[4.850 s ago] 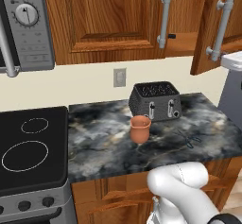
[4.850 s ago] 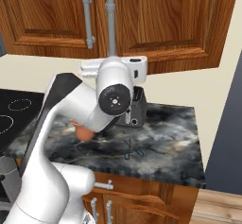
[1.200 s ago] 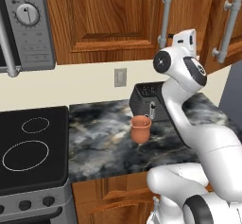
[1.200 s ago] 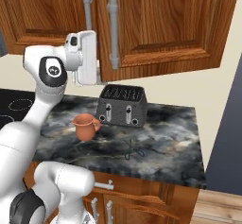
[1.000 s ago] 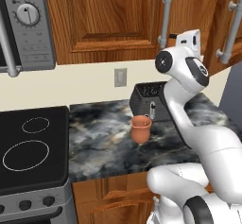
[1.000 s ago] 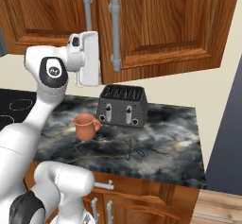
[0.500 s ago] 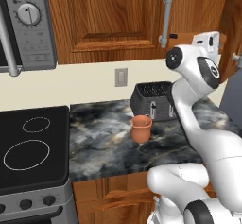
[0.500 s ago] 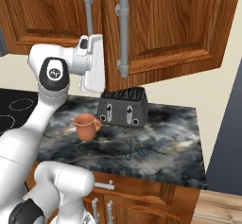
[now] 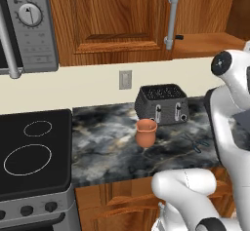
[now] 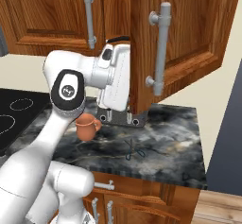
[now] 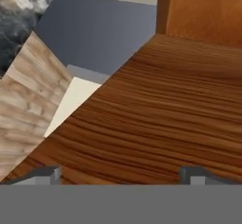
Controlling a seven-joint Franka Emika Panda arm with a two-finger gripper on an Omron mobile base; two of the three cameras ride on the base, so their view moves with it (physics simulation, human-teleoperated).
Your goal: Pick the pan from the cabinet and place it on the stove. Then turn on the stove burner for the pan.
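**A:** Pan [image 9: 179, 36] first: where is it?

**B:** All I can make out is a short dark sliver lying on the cabinet shelf [image 9: 210, 44], just right of the closed door's bar handle [image 9: 170, 18]. I take it for the tip of the pan's handle. The round body isn't visible; I'd guess it sits behind that closed door.

**A:** Which way does it point?

**B:** The sliver runs roughly level, left to right along the shelf front in the left base view. So the long axis likely lies across the cabinet [image 9: 112, 20], handle end toward the opened side. That's a judgement from a very small mark.

**A:** What has just changed?

**B:** The right-hand door [image 10: 189, 29] has swung wide. Half a second ago it was only partly out; now it stands well clear and the shelf and dark interior are exposed. That means the way in is free, and pushing the door further open looks like the next step.

**A:** And the gripper [image 11: 121, 173]?

**B:** Jaws spread wide, grasping nothing. The hand view shows the two fingertips [image 11: 47, 173] far apart with the door's wood grain close ahead, and the right base view puts the hand behind the open door.

**A:** Farther out?

**B:** Toaster [image 9: 161, 103] and clay mug [image 9: 145, 132] are on the counter below. The stove [image 9: 49, 176] is well to the left, its large burner [image 9: 27, 159] ring bare.
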